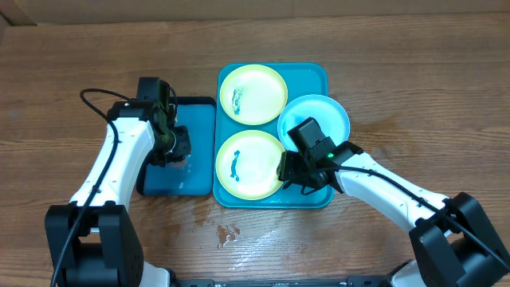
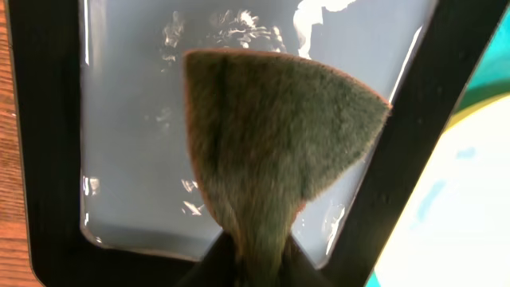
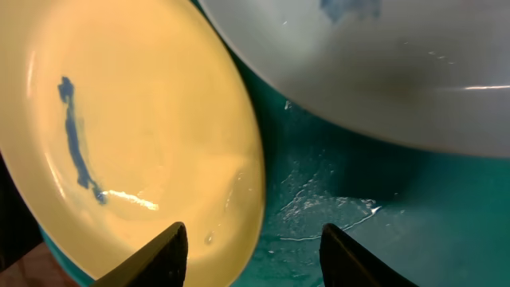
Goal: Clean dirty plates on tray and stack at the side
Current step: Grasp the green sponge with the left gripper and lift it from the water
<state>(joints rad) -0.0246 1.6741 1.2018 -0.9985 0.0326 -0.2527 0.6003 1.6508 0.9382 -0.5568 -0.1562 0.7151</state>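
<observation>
Left of table centre, my left gripper (image 1: 178,151) is clamped on the grey cloth (image 2: 271,143) over the dark-rimmed tray (image 1: 199,180); on the teal tray (image 1: 313,74) toward the near edge, my right gripper (image 3: 256,257) gapes empty astride the near yellow-green plate (image 1: 253,166) rim, so I'd seat deeper before pinching.

A: What colours are the plates?
B: The far-edge plate (image 1: 253,94) and near-edge plate (image 1: 249,163) are yellow-green with pale centres, each with a bluish smear. The third plate (image 1: 323,112) is pale teal.
A: And the rest?
B: Light-teal tray (image 1: 311,73). Black-rimmed blue small tray (image 1: 199,151). Grey-olive cloth (image 2: 279,143), edged rusty. Brown wood-grain table (image 1: 80,64).
</observation>
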